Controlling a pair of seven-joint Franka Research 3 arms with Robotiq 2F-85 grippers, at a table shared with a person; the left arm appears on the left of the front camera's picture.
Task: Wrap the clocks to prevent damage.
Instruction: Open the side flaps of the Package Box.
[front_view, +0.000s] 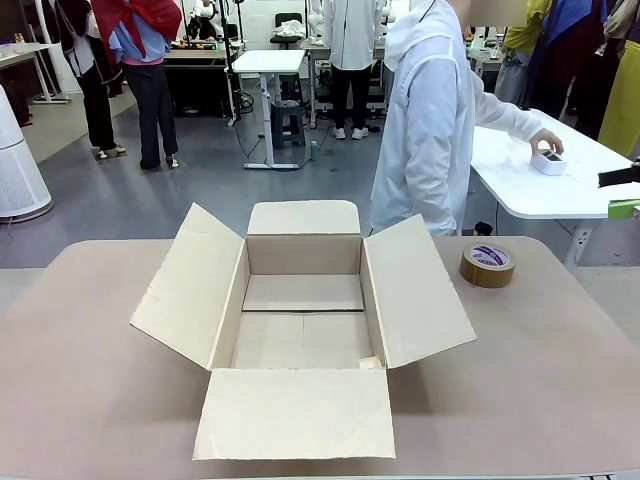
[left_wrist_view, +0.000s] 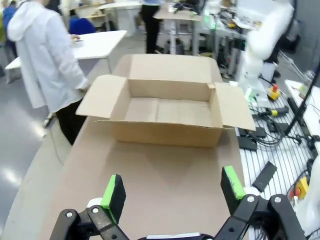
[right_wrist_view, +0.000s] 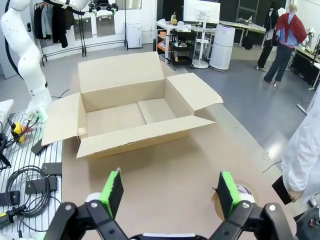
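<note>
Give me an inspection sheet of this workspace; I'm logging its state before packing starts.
Surface: brown table, holds the box and the tape roll.
Job's things: cardboard box, all four flaps open, inside bare.
Clutter: brown tape roll lying flat, right of the box, apart from it.
Grippers: left gripper and right gripper both above the table, jaws open, holding nothing.
Cables: black cables on a slatted rack beside the table.
Surroundings: person in a white coat at the far side, turned to a white table, a hand on a small white item there.
</note>
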